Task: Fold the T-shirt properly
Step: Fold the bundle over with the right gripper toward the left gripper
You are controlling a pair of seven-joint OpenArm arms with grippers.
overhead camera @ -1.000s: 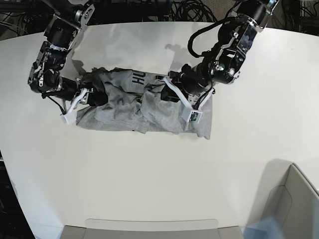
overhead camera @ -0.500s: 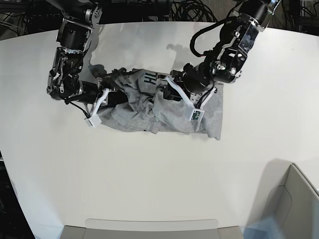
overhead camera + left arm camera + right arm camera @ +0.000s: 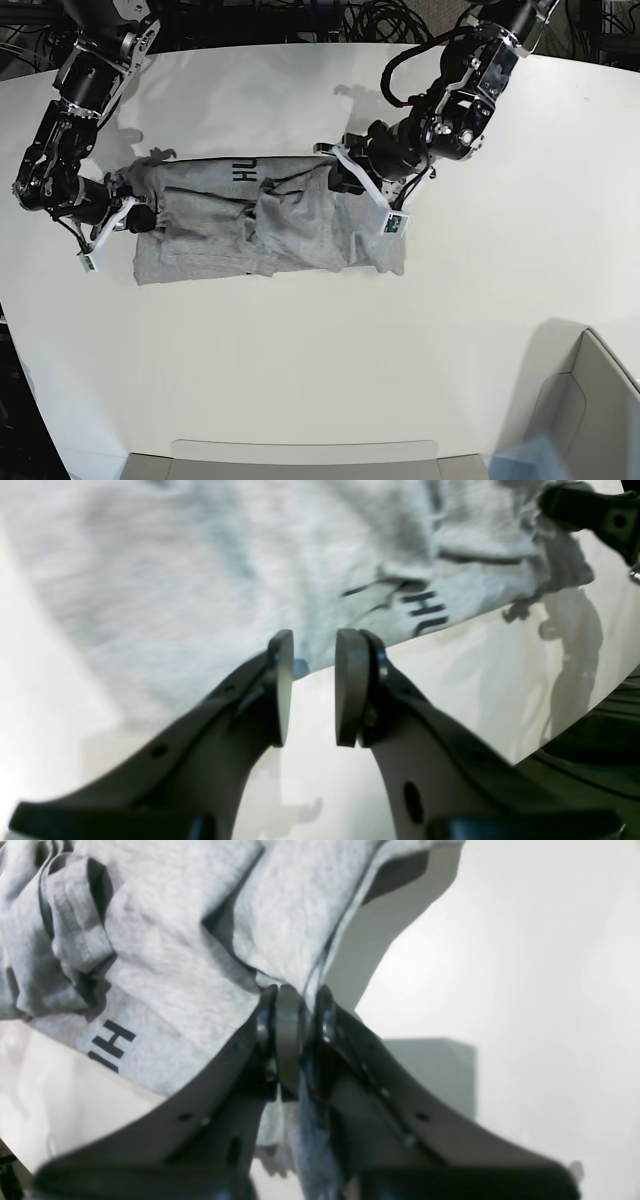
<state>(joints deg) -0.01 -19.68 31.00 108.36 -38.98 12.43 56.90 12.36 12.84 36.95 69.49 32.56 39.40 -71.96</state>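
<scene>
On table [image 3: 300, 350]: T-shirt [image 3: 270, 225] now drawn out longer
Right gripper [image 3: 292, 1012] newly pinching hem; left gripper [image 3: 312, 685] spread, holding nothing; flattening under way.

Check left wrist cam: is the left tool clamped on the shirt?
No. The left tool stands open with a clear gap between its pads, and the T-shirt lies beyond the tips with no fabric between them.

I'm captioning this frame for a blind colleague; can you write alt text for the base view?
A crumpled grey T-shirt lies stretched sideways on a white table, with one robot arm at each end. The right gripper has its jaws shut on the shirt's edge at the picture's left, while the left gripper rests at the shirt's far edge on the right.
</scene>
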